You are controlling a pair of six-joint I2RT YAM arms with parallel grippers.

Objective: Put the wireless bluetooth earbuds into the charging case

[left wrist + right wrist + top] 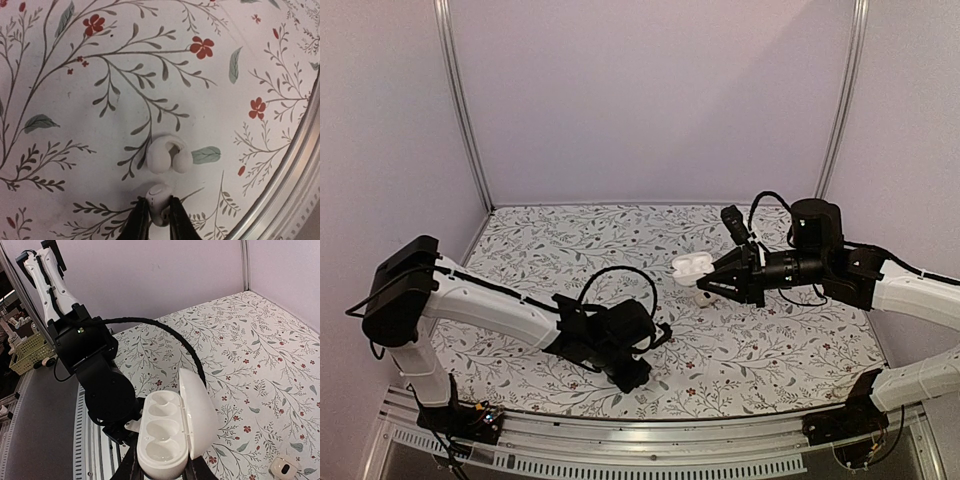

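Left tool [157, 209] pinching earbud [158, 196] | right tool [162, 467] pinching open charging case [167, 432] | floral tabletop [620, 235], lilac walls [650, 90]

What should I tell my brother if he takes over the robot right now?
Left hand: pinching one earbud down at the table.
Right hand: shut on the charging case, held up with the lid open.
Second earbud: lying on the table just past the pinched one.
Done: case open, first earbud gripped.
Left: both sockets are empty, so both earbuds need putting in.
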